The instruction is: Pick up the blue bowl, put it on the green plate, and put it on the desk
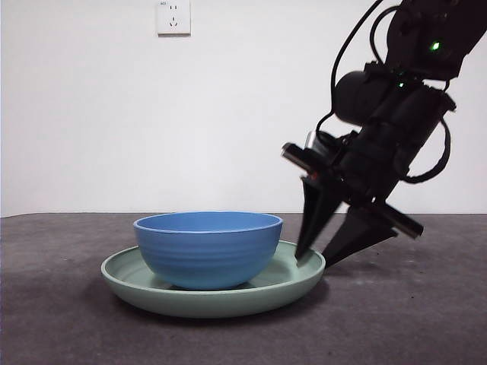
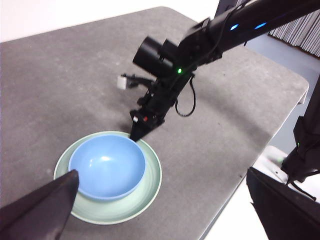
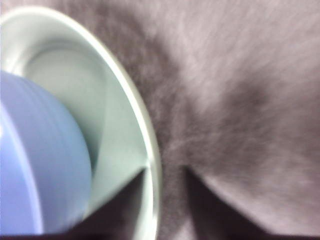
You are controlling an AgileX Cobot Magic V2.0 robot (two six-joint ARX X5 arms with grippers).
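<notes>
The blue bowl (image 1: 207, 247) stands upright in the middle of the green plate (image 1: 152, 293), which lies flat on the desk (image 1: 426, 319). My right gripper (image 1: 318, 257) is down at the plate's right rim, open, with one jaw inside the rim and the other outside over the desk. The blurred right wrist view shows the plate's rim (image 3: 152, 150) between its jaws (image 3: 166, 170), with the bowl (image 3: 35, 165) beside. My left gripper (image 2: 162, 175) is open and empty, high above the bowl (image 2: 106, 167) and plate (image 2: 110, 212). The right gripper's tip (image 2: 135, 134) also shows there at the plate's far rim.
A white wall with a socket (image 1: 173, 17) stands behind the desk. The right arm (image 2: 200, 40) reaches in over the desk from the right side. The desk's edge (image 2: 250, 150) runs near the plate, with dark equipment (image 2: 305, 150) beyond it.
</notes>
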